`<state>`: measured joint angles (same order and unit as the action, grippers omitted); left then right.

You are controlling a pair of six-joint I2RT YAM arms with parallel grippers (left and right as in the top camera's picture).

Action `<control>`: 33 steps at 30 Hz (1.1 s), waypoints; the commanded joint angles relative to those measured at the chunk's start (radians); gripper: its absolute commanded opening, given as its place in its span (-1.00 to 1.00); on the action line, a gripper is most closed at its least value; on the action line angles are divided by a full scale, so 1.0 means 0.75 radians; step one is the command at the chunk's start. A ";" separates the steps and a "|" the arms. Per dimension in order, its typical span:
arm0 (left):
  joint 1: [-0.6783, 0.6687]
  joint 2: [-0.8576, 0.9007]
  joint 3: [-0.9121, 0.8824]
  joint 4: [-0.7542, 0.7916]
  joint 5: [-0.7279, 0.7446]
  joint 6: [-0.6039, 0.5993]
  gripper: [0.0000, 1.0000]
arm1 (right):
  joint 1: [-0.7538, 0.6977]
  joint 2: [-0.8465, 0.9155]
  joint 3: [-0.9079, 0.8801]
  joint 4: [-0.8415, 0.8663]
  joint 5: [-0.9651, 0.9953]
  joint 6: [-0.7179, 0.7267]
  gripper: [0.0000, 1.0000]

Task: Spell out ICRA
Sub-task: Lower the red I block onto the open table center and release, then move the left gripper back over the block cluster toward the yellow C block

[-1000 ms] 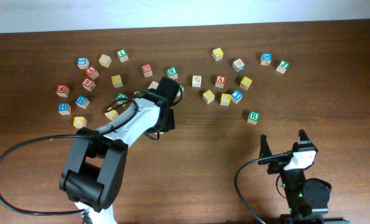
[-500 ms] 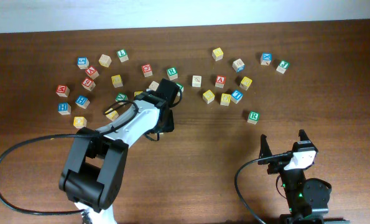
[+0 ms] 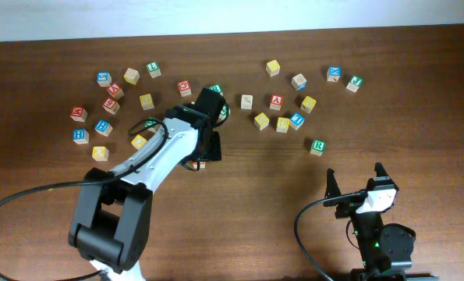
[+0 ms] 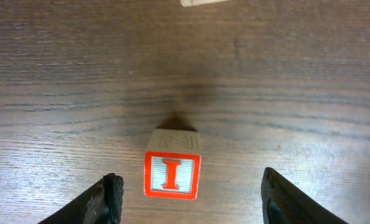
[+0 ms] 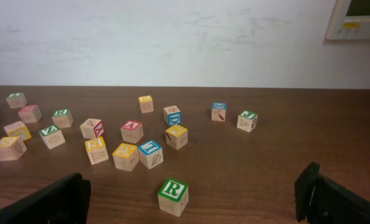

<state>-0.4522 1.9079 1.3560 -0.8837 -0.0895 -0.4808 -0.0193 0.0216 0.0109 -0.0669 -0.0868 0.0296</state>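
A wooden block with a red letter I (image 4: 172,173) stands on the table between the open fingers of my left gripper (image 4: 191,186), touching neither finger. In the overhead view the left gripper (image 3: 204,151) is near the table's middle, with the I block (image 3: 200,164) just showing at its front edge. A green R block (image 3: 317,147) lies alone at the right, and it also shows in the right wrist view (image 5: 173,196). A red A block (image 3: 276,101) sits in the far cluster. My right gripper (image 3: 355,186) is open and empty near the front right.
Several lettered blocks lie scattered along the far side, in a left group (image 3: 107,101) and a right group (image 3: 294,101). A black cable (image 3: 29,195) loops at the front left. The table's far edge meets a white wall (image 5: 172,37).
My left arm has swung a little toward the far side and the I block now shows at its front edge. The right arm has not moved.
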 commanded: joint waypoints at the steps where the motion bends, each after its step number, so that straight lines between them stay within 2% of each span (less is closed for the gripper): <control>1: 0.050 -0.052 0.172 -0.120 0.116 0.115 0.29 | -0.010 -0.008 -0.007 -0.007 -0.008 0.006 0.96; 3: 0.115 -0.080 0.337 -0.271 0.110 0.116 0.33 | -0.010 -0.008 -0.007 -0.007 -0.008 0.006 0.96; 5: 0.232 -0.122 0.509 -0.439 0.079 0.126 0.48 | -0.010 -0.008 -0.007 -0.007 -0.008 0.006 0.96; 7: 0.338 -0.152 0.547 -0.499 0.065 0.125 0.64 | -0.010 -0.008 -0.007 -0.007 -0.008 0.006 0.96; 9: 0.490 -0.142 0.544 -0.630 0.065 0.125 0.98 | -0.010 -0.008 -0.007 -0.007 -0.008 0.006 0.97; 11: 0.565 -0.125 0.518 -0.673 0.062 0.125 0.98 | -0.010 -0.008 -0.007 -0.007 -0.008 0.006 0.96; 19: 0.608 -0.121 0.449 -0.625 0.006 0.102 0.99 | -0.010 -0.008 -0.007 -0.007 -0.008 0.006 0.96; 23: 0.662 -0.121 0.449 -0.487 0.093 0.094 0.99 | -0.010 -0.008 -0.007 -0.007 -0.009 0.006 0.97; 27: 0.673 -0.121 0.449 -0.266 0.174 0.095 0.98 | -0.010 -0.008 -0.007 -0.007 -0.008 0.006 0.96; 31: 0.640 -0.110 0.449 -0.150 0.167 0.258 0.96 | -0.010 -0.008 -0.007 -0.007 -0.009 0.006 0.97; 33: 0.630 -0.093 0.448 -0.150 0.113 0.260 0.96 | -0.010 -0.008 -0.007 -0.007 -0.008 0.006 0.96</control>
<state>0.0360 1.8103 1.6951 -1.0008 0.0196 -0.3431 -0.0193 0.0216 0.0109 -0.0669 -0.0868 0.0292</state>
